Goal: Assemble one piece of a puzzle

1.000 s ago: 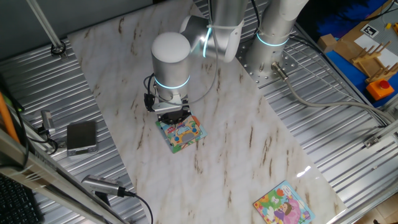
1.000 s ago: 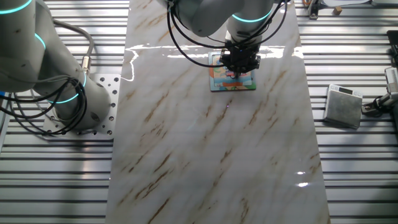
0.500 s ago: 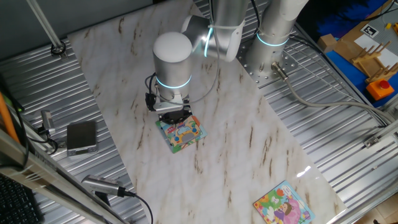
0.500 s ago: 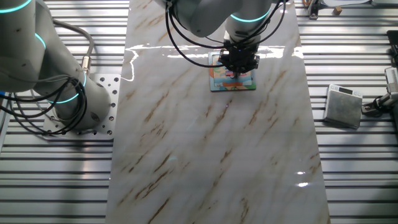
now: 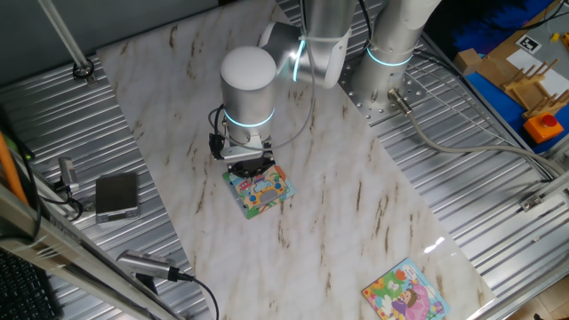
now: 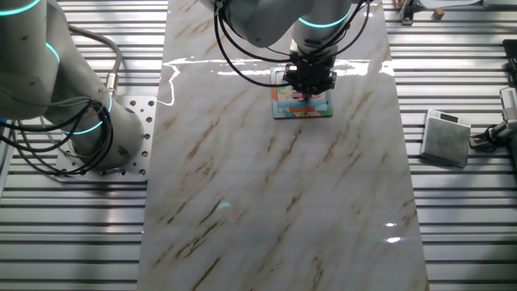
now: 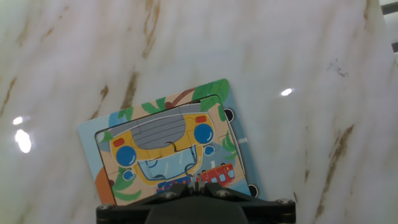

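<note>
The gripper (image 7: 198, 184) hangs low over the far edge of the puzzle (image 7: 171, 149), which lies flat on the marble tabletop (image 7: 298, 56). Its jaws look pressed together at the puzzle's surface, by a red and pale spot that may be the piece (image 7: 211, 174); whether they pinch it cannot be told. A second puzzle (image 5: 404, 292) lies well apart.

Gripper (image 5: 250, 165) sits low over the puzzle (image 5: 260, 191), crowding its far edge. Bare marble table (image 5: 347, 204) lies open to the right and nearer. A second puzzle (image 5: 406, 292) occupies the near right corner; a grey box (image 5: 116, 196) sits left, off the marble.
</note>
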